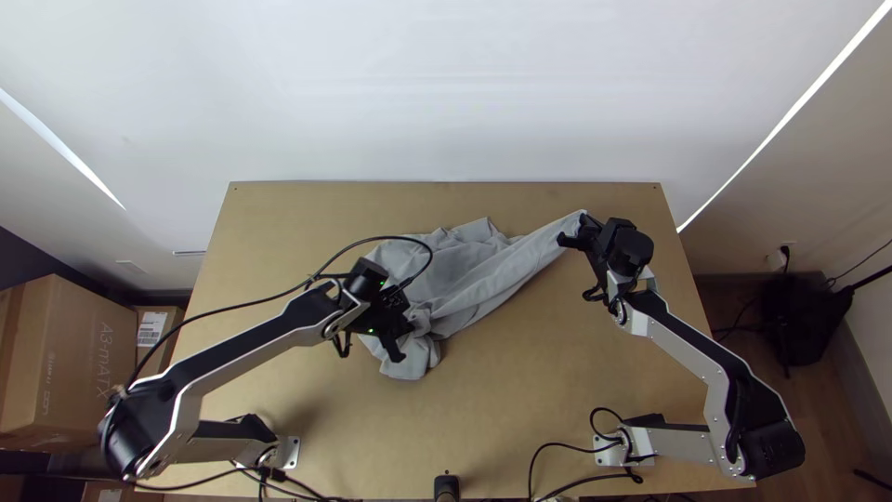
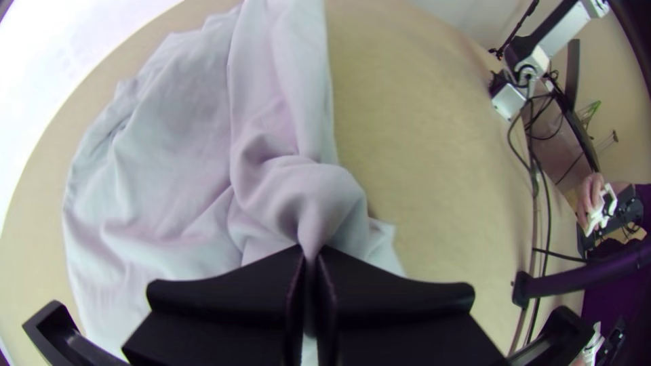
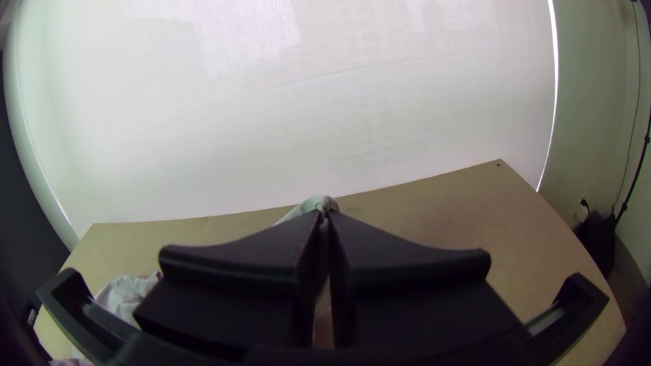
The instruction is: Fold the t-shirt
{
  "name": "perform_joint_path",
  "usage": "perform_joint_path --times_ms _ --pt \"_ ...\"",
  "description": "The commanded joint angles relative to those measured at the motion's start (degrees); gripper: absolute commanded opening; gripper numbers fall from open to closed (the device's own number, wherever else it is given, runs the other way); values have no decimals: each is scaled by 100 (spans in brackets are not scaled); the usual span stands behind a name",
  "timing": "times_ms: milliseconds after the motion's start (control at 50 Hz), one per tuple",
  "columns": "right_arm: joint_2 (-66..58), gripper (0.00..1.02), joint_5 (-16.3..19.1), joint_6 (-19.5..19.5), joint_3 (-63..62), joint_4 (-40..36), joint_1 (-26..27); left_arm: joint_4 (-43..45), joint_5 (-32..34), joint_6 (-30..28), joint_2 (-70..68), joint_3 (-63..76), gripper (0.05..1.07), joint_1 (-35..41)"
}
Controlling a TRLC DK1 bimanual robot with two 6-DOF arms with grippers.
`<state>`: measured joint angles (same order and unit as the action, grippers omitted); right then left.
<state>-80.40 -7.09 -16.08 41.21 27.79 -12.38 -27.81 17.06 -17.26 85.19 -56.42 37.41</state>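
Lying bunched left of centre on the table [image 1: 520, 400], the grey t-shirt [image 1: 465, 260] trails a narrow strip far right in the top view, probably to pull it straight (no neat fold there!); both arms angle inward. Left wrist view: left gripper [image 2: 311, 254] closed on a puckered clump, aimed down. Right wrist view: right gripper [image 3: 324, 218] nips the strip's end tight, tilted nearly level toward the far edge.
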Motion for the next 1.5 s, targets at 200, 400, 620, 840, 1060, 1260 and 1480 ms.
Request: perform_joint_path --times_ms 200,400,620,840,1060,1260,1480 --pt "-19 2 -99 -36 -25 121 -133 145 -265 -217 1958 -1881 67 -726" --pt "-204 2 -99 -62 71 121 -142 -207 -423 -129 1527 -2848 92 -849" --pt "-397 2 -91 -177 133 130 -186 -2352 -423 -296 1545 -5063 92 -471" --pt "-529 2 -99 -370 124 156 -256 -4285 -423 -797 2107 -6030 98 197" --pt "-529 2 -99 -379 150 156 -194 -4311 -432 -1333 1844 -4702 97 733" --pt "-520 2 -99 -388 150 165 -107 -2923 -432 -1456 1343 -3024 92 1243" --pt "-485 2 -99 -396 159 227 -71 -2000 -678 -1377 1360 -2197 88 1603"
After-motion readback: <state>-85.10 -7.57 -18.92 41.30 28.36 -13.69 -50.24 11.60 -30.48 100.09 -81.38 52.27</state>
